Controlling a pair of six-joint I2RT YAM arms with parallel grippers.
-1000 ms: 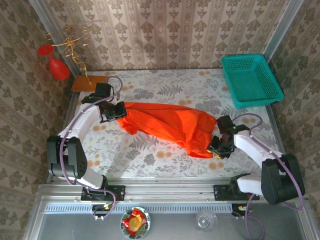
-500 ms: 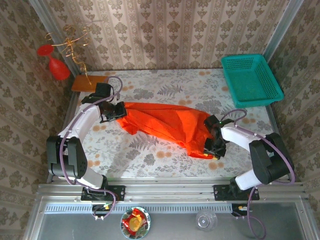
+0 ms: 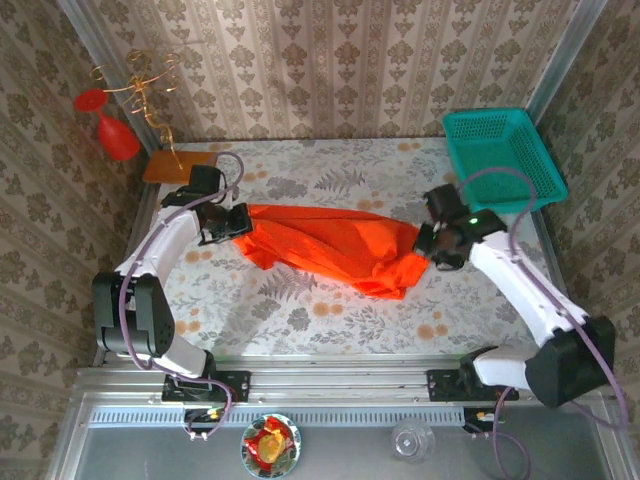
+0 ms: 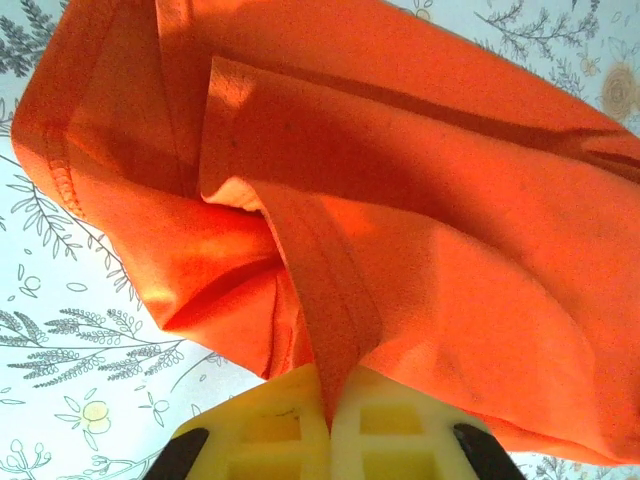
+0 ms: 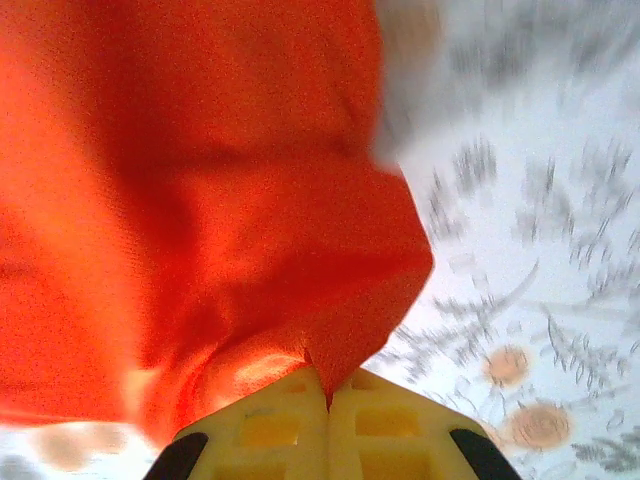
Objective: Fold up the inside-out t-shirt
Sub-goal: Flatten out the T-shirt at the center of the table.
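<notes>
The inside-out t-shirt (image 3: 335, 245) is a bright orange-red cloth stretched in a crumpled band across the middle of the flowered table. My left gripper (image 3: 237, 222) is shut on its left end, pinching a seamed hem (image 4: 325, 300) between the yellow fingers (image 4: 270, 425). At the cloth's right end my right gripper (image 3: 428, 243) is shut on a corner of the t-shirt (image 5: 200, 200), which hangs from its yellow fingers (image 5: 380, 425) a little above the table.
A teal basket (image 3: 500, 160) stands at the back right corner. A flat orange board (image 3: 178, 166) with a gold wire stand and red ornament (image 3: 117, 136) sits at the back left. Patterned walls close in three sides.
My right gripper has shut on the t-shirt's right end and carried it up and back toward the basket, pulling the cloth straighter. The left arm has kept still.
</notes>
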